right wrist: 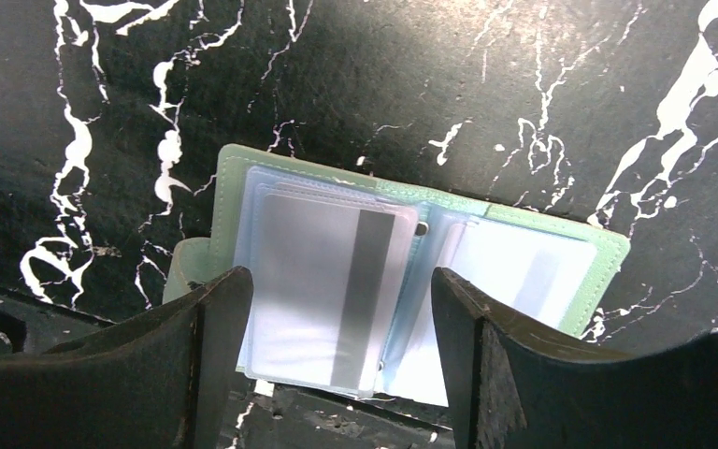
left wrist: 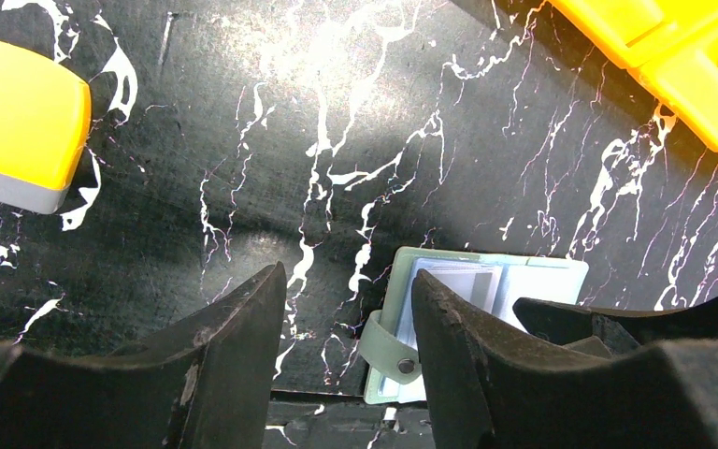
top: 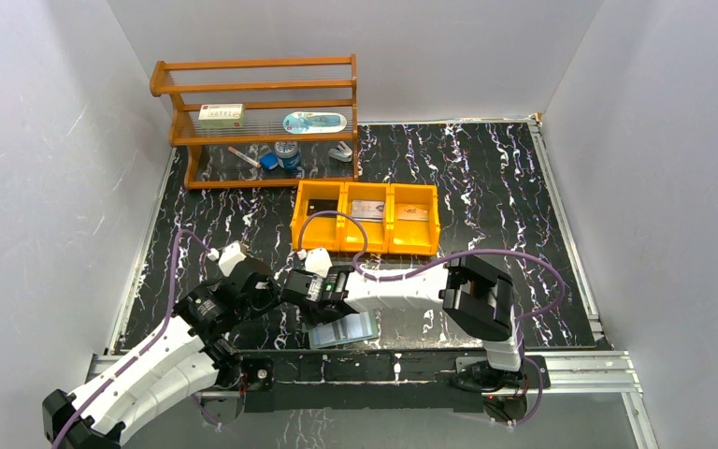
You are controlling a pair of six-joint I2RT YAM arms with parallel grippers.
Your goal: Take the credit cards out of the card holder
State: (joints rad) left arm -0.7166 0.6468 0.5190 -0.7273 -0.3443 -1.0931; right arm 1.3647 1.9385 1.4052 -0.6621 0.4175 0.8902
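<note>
The muted-green two-panel card holder lies open at the table's near edge. A silver-grey striped plastic card sits in one glossy sleeve, and it looks light, stiff and slippery, probably best pinched wherever an edge clears the sleeve. The right gripper hangs over it, jaws apart and empty. The left gripper is parted and empty too, just beside the holder.
</note>
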